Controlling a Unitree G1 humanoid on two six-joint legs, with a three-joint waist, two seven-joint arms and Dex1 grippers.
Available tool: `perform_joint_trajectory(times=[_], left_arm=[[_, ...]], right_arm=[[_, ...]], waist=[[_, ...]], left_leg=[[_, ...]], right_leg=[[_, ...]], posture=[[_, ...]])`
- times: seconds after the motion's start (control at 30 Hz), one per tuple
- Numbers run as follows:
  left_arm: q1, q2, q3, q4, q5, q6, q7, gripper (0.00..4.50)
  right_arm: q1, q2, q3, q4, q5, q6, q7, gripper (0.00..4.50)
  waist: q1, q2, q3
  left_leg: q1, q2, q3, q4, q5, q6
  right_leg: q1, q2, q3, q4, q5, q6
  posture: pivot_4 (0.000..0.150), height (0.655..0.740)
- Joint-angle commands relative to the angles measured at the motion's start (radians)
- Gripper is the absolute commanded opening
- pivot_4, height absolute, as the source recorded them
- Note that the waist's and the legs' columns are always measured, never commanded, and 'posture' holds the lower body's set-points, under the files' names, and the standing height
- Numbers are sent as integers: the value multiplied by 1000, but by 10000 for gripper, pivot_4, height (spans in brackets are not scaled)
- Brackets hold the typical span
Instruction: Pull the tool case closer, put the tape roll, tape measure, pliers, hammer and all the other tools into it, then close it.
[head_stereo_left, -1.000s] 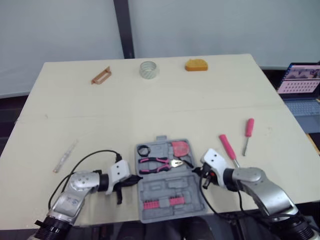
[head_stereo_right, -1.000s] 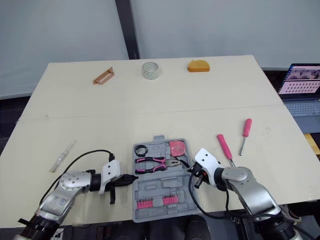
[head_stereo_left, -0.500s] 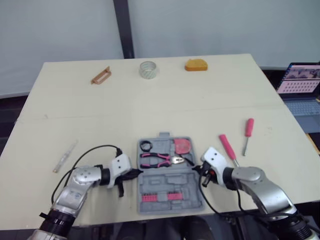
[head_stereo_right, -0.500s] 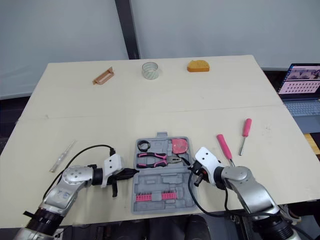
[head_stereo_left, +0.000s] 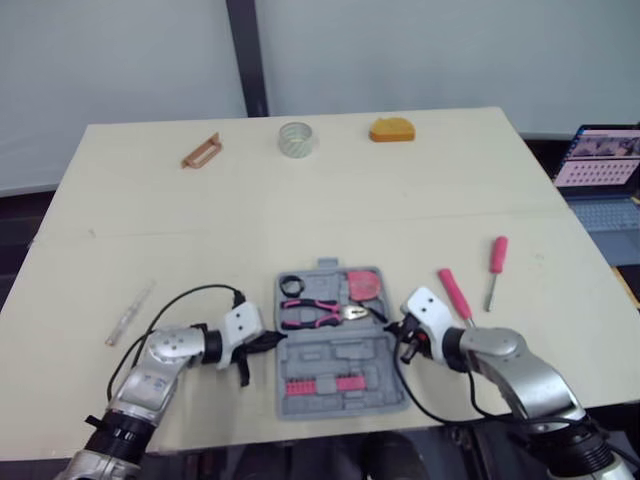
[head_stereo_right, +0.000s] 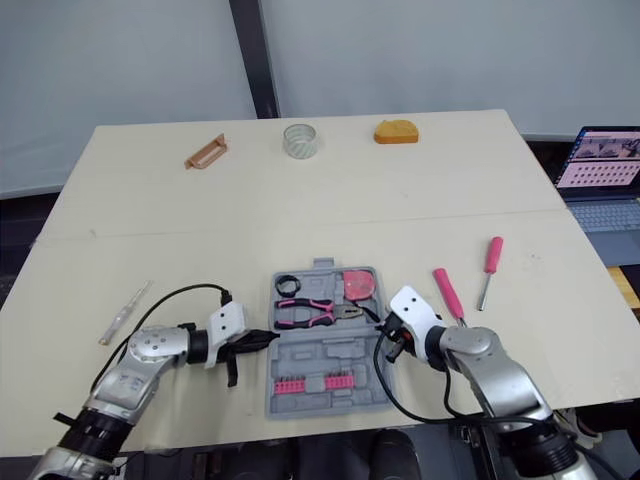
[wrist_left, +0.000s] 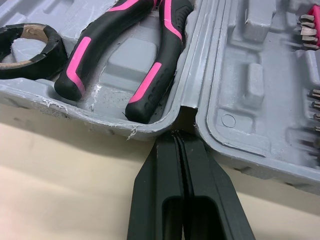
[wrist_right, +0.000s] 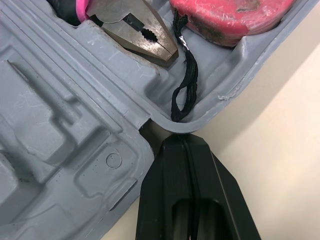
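The pale counter (head_stereo_left: 300, 220) carries the open tool case (head_stereo_left: 340, 375), now squarer and farther in from the near edge than a second ago. My left pincer (head_stereo_left: 272, 342) and right pincer (head_stereo_left: 400, 338), each pressed together, touch its side hinge notches. I am still positioning the case; the tape roll (head_stereo_left: 297, 138) waits far off.

Pliers (head_stereo_left: 320, 311) lie in the tool case (head_stereo_left: 340, 356); 2 screwdrivers (head_stereo_left: 455, 295) right of it, tape roll (head_stereo_left: 297, 138) behind.

I see the open tool case (head_stereo_right: 330, 357) near the front edge of the counter (head_stereo_right: 300, 220), with my left end effector (head_stereo_right: 265, 341) and right end effector (head_stereo_right: 384, 336) touching its opposite sides. Pliers (head_stereo_right: 312, 312) lie inside; the tape roll (head_stereo_right: 299, 140) sits far back.
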Motion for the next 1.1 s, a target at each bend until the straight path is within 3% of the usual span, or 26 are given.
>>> perform_joint_trajectory(times=[0.03, 1.1], left_arm=[[-24, -17, 6, 24, 4, -11, 25, 539], [-12, 8, 24, -3, -7, 6, 33, 539]], right_arm=[[-19, 15, 2, -21, 2, -11, -8, 0], [-11, 14, 23, -32, 3, -1, 13, 0]], waist=[[0, 0, 0], [-1, 0, 0]], left_leg=[[0, 0, 0, 0, 0, 0], [0, 0, 0, -1, 0, 0]], right_leg=[[0, 0, 0, 0, 0, 0], [-1, 0, 0, -1, 0, 0]], posture=[[1500, 7400], [1500, 7400]])
